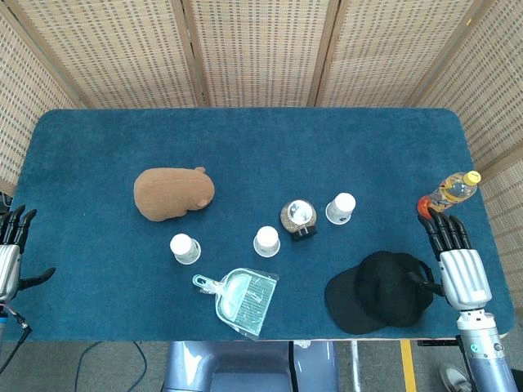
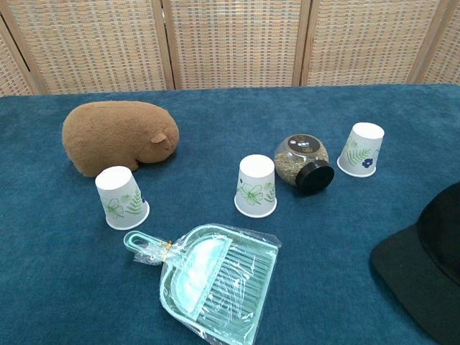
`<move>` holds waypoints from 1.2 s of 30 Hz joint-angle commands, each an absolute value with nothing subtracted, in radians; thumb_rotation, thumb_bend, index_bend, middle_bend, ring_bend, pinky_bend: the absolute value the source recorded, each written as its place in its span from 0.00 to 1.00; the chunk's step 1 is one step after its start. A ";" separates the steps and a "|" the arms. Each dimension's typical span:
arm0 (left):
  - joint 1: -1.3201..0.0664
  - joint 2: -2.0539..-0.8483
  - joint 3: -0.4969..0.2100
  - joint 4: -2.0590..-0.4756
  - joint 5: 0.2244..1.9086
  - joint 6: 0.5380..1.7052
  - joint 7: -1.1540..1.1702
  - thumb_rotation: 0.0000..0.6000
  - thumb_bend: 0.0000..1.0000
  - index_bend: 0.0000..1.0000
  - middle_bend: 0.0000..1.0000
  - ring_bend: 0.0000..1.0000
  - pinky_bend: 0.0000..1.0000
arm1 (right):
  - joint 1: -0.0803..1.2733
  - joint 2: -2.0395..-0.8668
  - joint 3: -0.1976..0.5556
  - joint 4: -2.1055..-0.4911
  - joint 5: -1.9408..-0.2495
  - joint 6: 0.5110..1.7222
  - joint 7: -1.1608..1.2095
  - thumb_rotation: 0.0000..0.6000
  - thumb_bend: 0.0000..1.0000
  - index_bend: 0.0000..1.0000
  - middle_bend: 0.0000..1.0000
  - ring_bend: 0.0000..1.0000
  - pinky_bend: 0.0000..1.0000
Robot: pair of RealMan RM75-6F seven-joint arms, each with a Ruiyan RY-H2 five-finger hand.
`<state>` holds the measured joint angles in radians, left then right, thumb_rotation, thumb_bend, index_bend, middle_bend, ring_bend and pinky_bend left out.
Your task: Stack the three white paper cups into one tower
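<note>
Three white paper cups with green leaf prints stand upside down on the blue table, well apart from one another. The left cup (image 1: pixel 185 248) (image 2: pixel 121 197) is in front of the plush toy. The middle cup (image 1: pixel 266 241) (image 2: pixel 256 186) stands beside the jar. The right cup (image 1: pixel 341 208) (image 2: pixel 361 149) is farther back. My left hand (image 1: pixel 11 253) hovers at the table's left edge with fingers spread, holding nothing. My right hand (image 1: pixel 454 260) is at the right edge near the cap, fingers straight and apart, also holding nothing. Neither hand shows in the chest view.
A brown plush animal (image 1: pixel 173 193) (image 2: pixel 118 136) lies at the left. A round glass jar (image 1: pixel 299 217) (image 2: pixel 303 162) lies on its side between the middle and right cups. A wrapped mint dustpan (image 1: pixel 239 299) (image 2: pixel 208 279), a black cap (image 1: pixel 382 290) (image 2: pixel 425 261) and a bottle (image 1: pixel 452 191) are also here.
</note>
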<state>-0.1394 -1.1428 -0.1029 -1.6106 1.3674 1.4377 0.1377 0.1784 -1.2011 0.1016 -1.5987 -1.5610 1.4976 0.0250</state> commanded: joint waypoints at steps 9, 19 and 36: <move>-0.139 -1.138 -0.100 -1.614 1.373 1.437 0.126 1.00 0.00 0.00 0.00 0.00 0.00 | 0.180 -1.205 0.099 -1.599 -1.566 1.497 0.021 1.00 0.05 0.00 0.00 0.00 0.00; -0.145 -1.139 -0.100 -1.608 1.369 1.423 0.124 1.00 0.00 0.00 0.00 0.00 0.00 | 0.181 -1.209 0.102 -1.598 -1.556 1.492 0.016 1.00 0.05 0.00 0.00 0.00 0.00; -0.164 -1.114 -0.089 -1.645 1.403 1.387 0.049 1.00 0.01 0.00 0.00 0.00 0.00 | 0.182 -1.207 0.109 -1.592 -1.546 1.492 0.035 1.00 0.05 0.00 0.00 0.00 0.00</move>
<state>-0.1607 -1.1167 -0.0896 -1.6420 1.4000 1.3905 0.0515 0.1813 -1.2070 0.1083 -1.5931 -1.5472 1.4927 0.0337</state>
